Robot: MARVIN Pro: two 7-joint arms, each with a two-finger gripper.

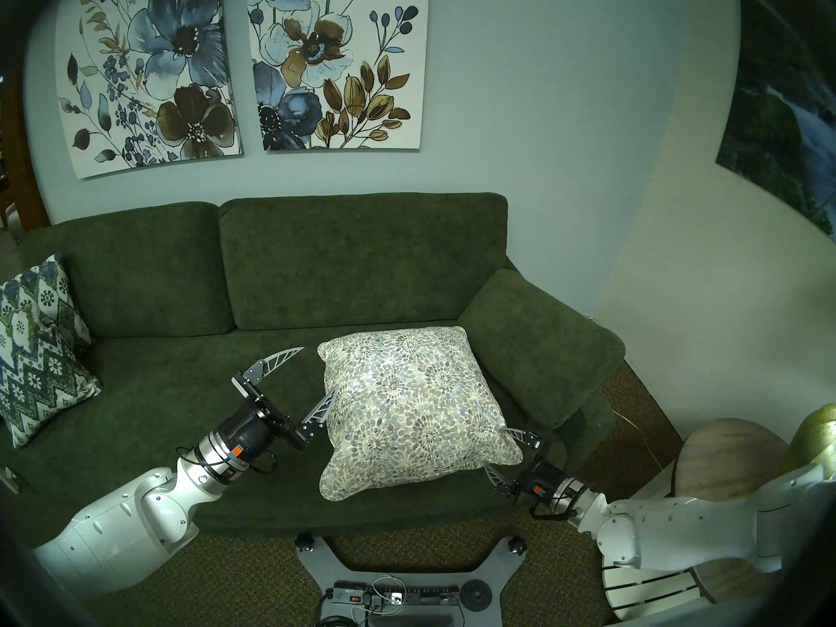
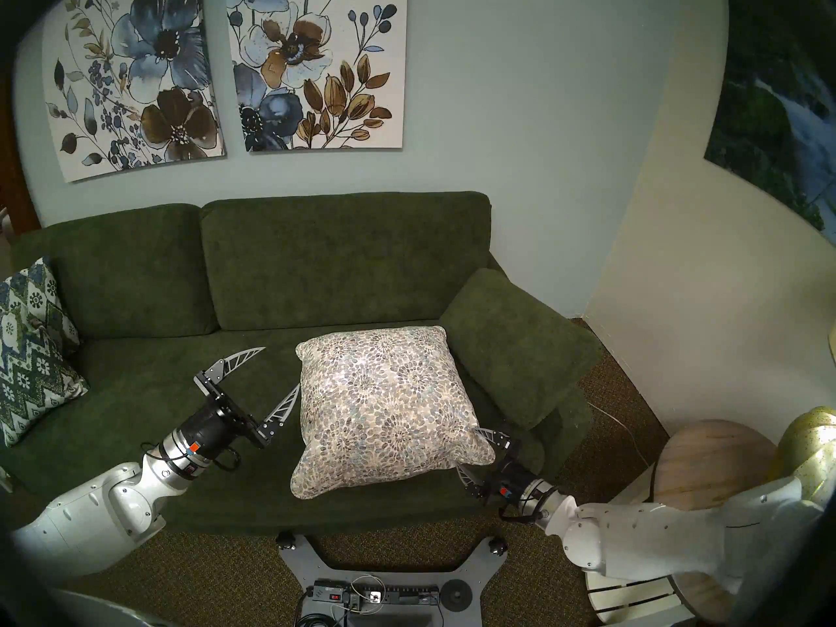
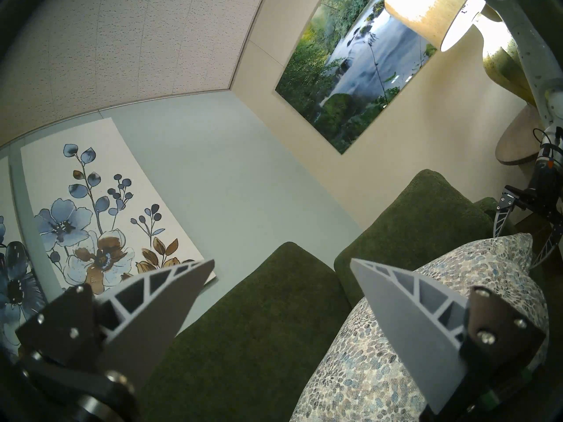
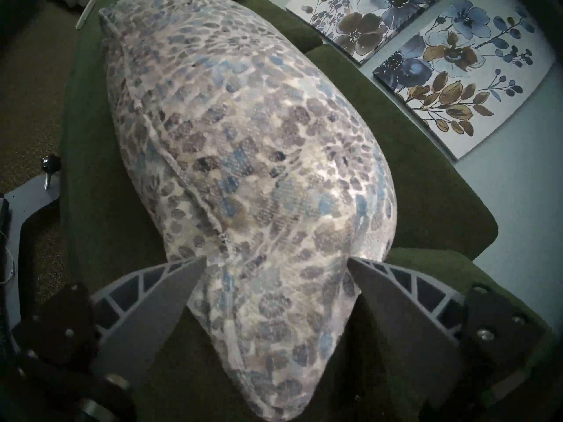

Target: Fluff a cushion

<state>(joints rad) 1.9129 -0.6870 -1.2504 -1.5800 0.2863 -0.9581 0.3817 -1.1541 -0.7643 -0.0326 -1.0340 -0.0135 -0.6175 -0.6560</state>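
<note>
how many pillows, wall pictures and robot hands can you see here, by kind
Throw pillows: 2, the cushion and the zigzag pillow
Wall pictures: 3, two floral canvases and a waterfall print
Robot hands: 2, the left hand open beside the cushion, the right hand open around its corner
Total: 7

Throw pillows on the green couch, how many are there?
2. The pebble-print cushion lies on the seat by the right armrest, between the two end effectors. The zigzag pillow leans at the couch's left end. Others may be hidden out of view.
</note>
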